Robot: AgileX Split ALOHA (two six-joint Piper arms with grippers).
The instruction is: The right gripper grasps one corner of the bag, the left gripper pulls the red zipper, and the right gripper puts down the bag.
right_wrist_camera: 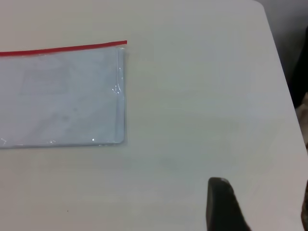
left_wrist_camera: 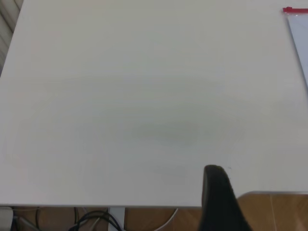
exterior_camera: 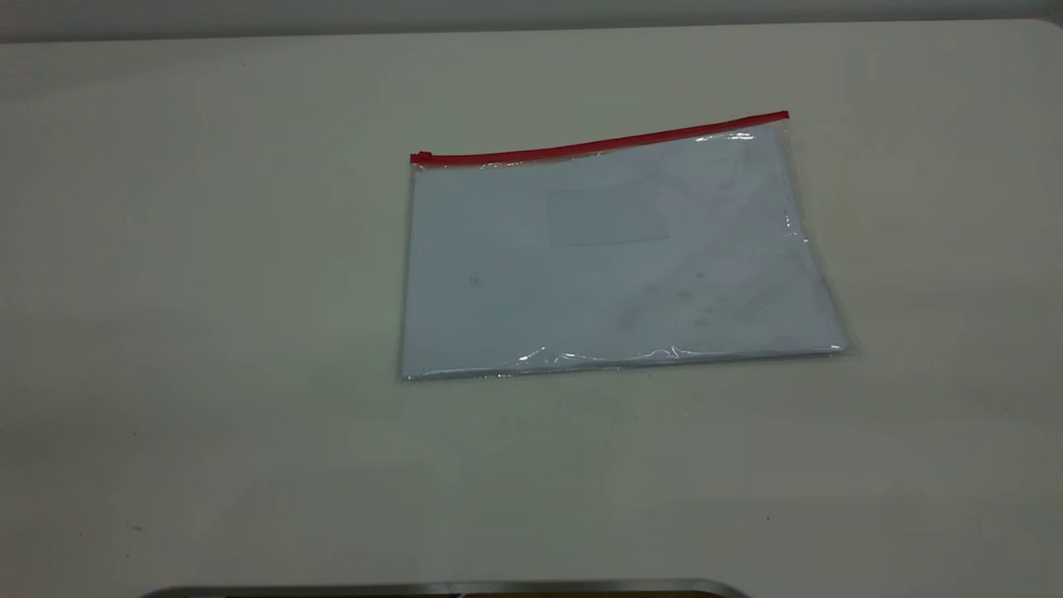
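The bag (exterior_camera: pixel 614 266) lies flat on the white table, a clear pouch with white sheets inside. Its red zipper (exterior_camera: pixel 598 147) runs along the far long edge, with the slider tab (exterior_camera: pixel 422 157) at the left end. Neither arm shows in the exterior view. In the left wrist view the black tip of my left gripper (left_wrist_camera: pixel 216 192) hangs over the table's edge, far from the bag's corner (left_wrist_camera: pixel 299 38). The right wrist view has my right gripper (right_wrist_camera: pixel 219 202) over bare table, well apart from the bag (right_wrist_camera: pixel 62 96) and its red zipper (right_wrist_camera: pixel 62 48).
The table (exterior_camera: pixel 208 332) stretches wide on every side of the bag. A shallow cut-out with a grey rim lies along the near edge. Beyond the table's edge the left wrist view shows brown floor (left_wrist_camera: pixel 279 211) and dark cables (left_wrist_camera: pixel 91 219).
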